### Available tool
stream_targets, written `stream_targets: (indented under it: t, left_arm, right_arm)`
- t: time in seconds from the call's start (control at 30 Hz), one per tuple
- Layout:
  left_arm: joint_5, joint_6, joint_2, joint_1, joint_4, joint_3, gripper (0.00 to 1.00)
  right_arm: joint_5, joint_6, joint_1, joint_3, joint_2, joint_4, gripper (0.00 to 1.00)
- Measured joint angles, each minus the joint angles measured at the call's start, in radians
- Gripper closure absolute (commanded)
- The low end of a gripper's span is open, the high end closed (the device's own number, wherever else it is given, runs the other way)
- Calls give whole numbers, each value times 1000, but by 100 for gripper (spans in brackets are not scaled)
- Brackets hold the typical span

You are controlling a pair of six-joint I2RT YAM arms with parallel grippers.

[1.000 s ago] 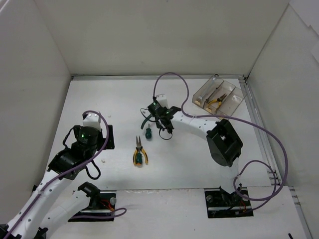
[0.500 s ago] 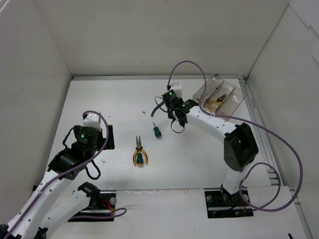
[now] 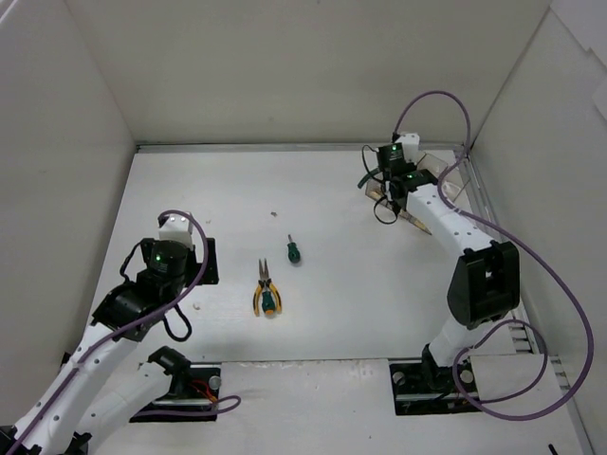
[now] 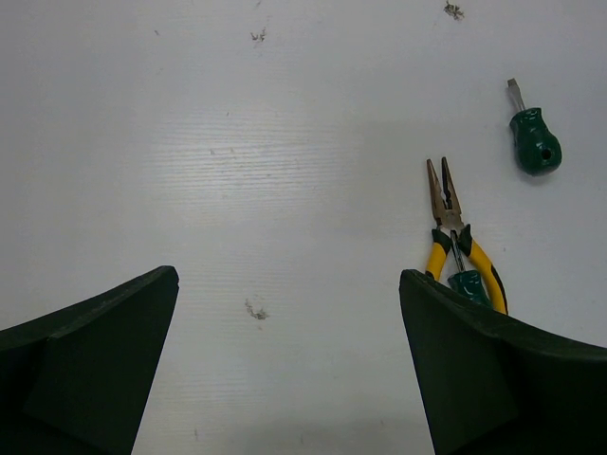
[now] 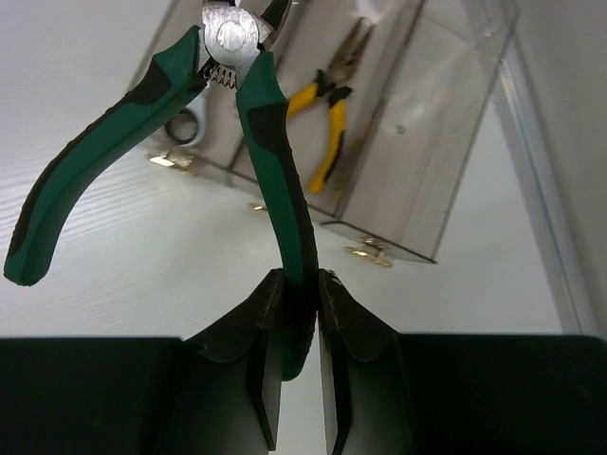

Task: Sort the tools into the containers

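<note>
The green-handled pliers point(image 5: 270, 142) are clamped by one handle in the right gripper point(image 5: 301, 303). Their head is pointed at the clear tray point(image 5: 446, 142), probably so that they can be laid beside the yellow-handled pliers point(image 5: 327, 123). The left gripper point(image 4: 287, 284) is spread wide, with nothing grasped, well apart from the tray.

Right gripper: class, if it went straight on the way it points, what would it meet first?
Probably the clear tray, with the green pliers it holds touching first; depth is unclear.
</note>
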Motion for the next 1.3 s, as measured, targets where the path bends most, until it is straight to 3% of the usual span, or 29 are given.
stream_targets:
  t: [0.43,0.87,1.3]
  left_arm:
    - [-1,0,25,0,0,0,0]
    - [-2,0,50,0,0,0,0]
    - [-5,0,74,0,0,0,0]
  right_arm:
    - [108,-101,-225,158,108,-85,100]
    - [130,-114,-288,309,344,-160,100]
    - [130,-102,-288,502,459,-212,100]
